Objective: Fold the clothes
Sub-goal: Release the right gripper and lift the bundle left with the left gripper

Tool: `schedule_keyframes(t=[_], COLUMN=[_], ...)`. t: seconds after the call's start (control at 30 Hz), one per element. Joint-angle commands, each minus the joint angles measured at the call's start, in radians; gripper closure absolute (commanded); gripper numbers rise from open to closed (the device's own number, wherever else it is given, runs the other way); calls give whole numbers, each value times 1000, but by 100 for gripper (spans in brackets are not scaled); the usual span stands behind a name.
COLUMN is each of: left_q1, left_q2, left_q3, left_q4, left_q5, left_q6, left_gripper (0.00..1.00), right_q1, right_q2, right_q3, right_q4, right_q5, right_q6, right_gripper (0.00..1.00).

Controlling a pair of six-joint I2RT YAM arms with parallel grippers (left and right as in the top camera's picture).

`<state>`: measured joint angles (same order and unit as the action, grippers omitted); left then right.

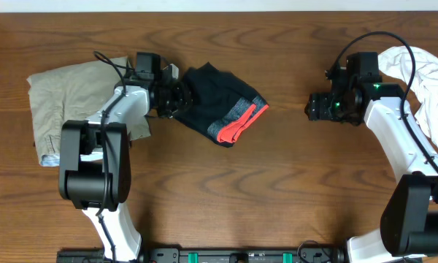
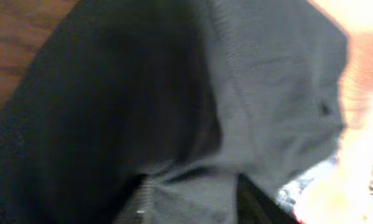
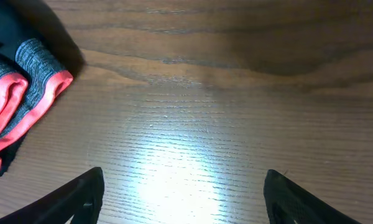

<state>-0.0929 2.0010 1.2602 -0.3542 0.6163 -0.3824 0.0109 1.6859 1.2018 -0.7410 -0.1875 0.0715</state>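
At the middle of the table (image 1: 277, 190), my left gripper (image 1: 177, 98) sat at the folded black leggings (image 1: 215, 102), partly open, grip impossible to tell, right gripper (image 3: 183, 177) spread empty toward the right edge; a straight lift, I judged, would spare the fold

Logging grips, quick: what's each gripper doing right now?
Left gripper: at the black leggings, partly open; whether it is moving cannot be told.
Right gripper: open, holding nothing.
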Motion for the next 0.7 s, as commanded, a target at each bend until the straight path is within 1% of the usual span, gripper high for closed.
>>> schedule_keyframes(t=[0.0, 0.03, 0.1, 0.17, 0.23, 0.27, 0.33, 0.43, 0.53, 0.6, 0.67], left_q1=[0, 0, 3, 4, 3, 2, 2, 2, 2, 2, -3], left_q2=[-35, -55, -99, -152, -200, -217, -237, -231, -211, -195, -183], left_q3=[23, 23, 23, 23, 23, 23, 21, 2, -44, -86, -127], left_q4=[-3, -8, -28, -66, -137, -177, -254, -313, -299, -250, -179], left_q5=[87, 87, 72, 29, -84, -142, -222, -236, -236, -236, -214], left_q6=[41, 49, 49, 37, -34, -75, -144, -214, -295, -340, -353], left_gripper=[37, 28, 14, 5, 0, 2, 2, 2, 2, 2, 2], right_q1=[-3, -3, -3, -3, -3, -3, -3, -3, -3, -3, -3], right_q2=[3, 3, 3, 3, 3, 3, 3, 3, 3, 3, 3], right_q3=[22, 22, 22, 21, 19, 19, 18, 18, 18, 18, 18], right_q4=[1, 4, 5, 5, 5, 7, 11, 16, 15, 11, 6], right_q5=[-12, -12, -12, -11, -11, -11, -11, -12, -12, -12, -12], right_q6=[10, 10, 10, 9, 10, 10, 10, 10, 10, 10, 10], right_gripper=[19, 19, 16, 16, 15, 15, 14, 14, 14, 14, 14])
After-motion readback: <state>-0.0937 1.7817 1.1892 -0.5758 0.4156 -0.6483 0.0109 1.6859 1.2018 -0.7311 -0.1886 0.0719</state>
